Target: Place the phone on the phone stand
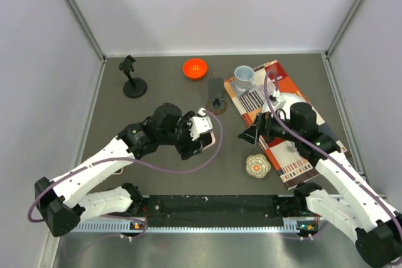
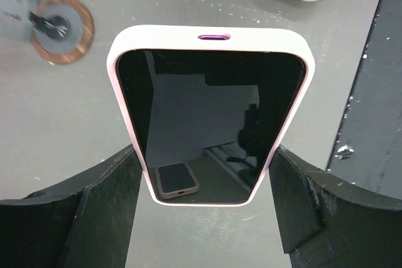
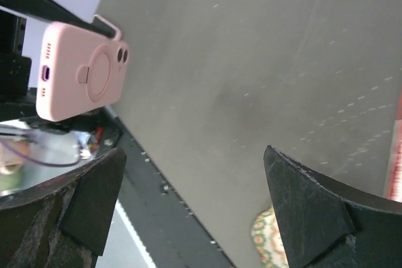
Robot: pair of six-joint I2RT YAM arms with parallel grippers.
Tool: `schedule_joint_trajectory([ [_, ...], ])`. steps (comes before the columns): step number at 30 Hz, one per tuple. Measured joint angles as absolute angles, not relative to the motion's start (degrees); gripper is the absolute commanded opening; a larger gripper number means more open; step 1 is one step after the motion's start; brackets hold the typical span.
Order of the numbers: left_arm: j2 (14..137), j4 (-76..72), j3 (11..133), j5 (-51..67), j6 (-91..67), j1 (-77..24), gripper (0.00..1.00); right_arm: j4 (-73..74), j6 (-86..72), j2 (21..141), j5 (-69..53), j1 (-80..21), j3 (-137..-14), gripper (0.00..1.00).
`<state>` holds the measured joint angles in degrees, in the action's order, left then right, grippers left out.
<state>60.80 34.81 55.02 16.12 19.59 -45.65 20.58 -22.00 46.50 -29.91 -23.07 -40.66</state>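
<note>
Pink matte casing with rounded corners around the phone [image 2: 210, 117], glossy black glass on its face. Held clear of the grey, speckled table [image 1: 163, 92], pinched at both long edges by the blunt black fingers [image 2: 113, 199] of the left gripper [image 1: 200, 133], which is closed firmly on it. From the right wrist, a pink back with a raised ring and two small lenses.

Well apart, at the far left corner, a thin black post on a round base. Nearer the phone, the phone stand: a copper-rimmed disc [image 2: 59, 26] carrying a grey plate.

To the right, the right gripper [image 1: 250, 135], spread wide with nothing between its fingers, just beside the edge of a striped red-and-white cloth [image 1: 295, 161]. On that cloth, a pale blue cup [image 1: 244, 76]. Beside its near edge, a round scalloped coaster [image 1: 257, 166]. At the back, an orange bowl [image 1: 195, 68].
</note>
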Motion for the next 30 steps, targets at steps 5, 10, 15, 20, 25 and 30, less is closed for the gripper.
schedule_joint_trajectory([
  [5, 61.78, 34.87, 57.34, 15.86, 26.44, -46.17, 0.00, 10.33, -32.56, 49.06, -35.35, -25.54, -36.01, 0.88],
  [10, 64.31, 35.29, 57.54, 13.52, 29.34, -47.77, 0.00, 1.76, -40.34, 53.19, -35.70, -32.12, -36.40, 0.85],
  [15, 64.40, 35.66, 57.54, 11.27, 30.46, -48.60, 0.00, 0.47, -45.41, 59.79, -32.21, -36.10, -39.46, 0.80],
  [20, 64.40, 35.59, 57.41, 9.04, 31.14, -49.28, 0.00, -0.03, -46.72, 64.03, -28.95, -40.84, -42.30, 0.73],
  [25, 64.40, 35.59, 56.71, 7.18, 31.53, -50.48, 0.00, -1.39, -46.83, 67.07, -28.05, -42.04, -43.97, 0.47],
  [30, 64.40, 35.59, 56.34, 5.85, 31.57, -51.66, 0.00, -3.57, -47.27, 71.29, -28.49, -43.16, -44.95, 0.14],
])
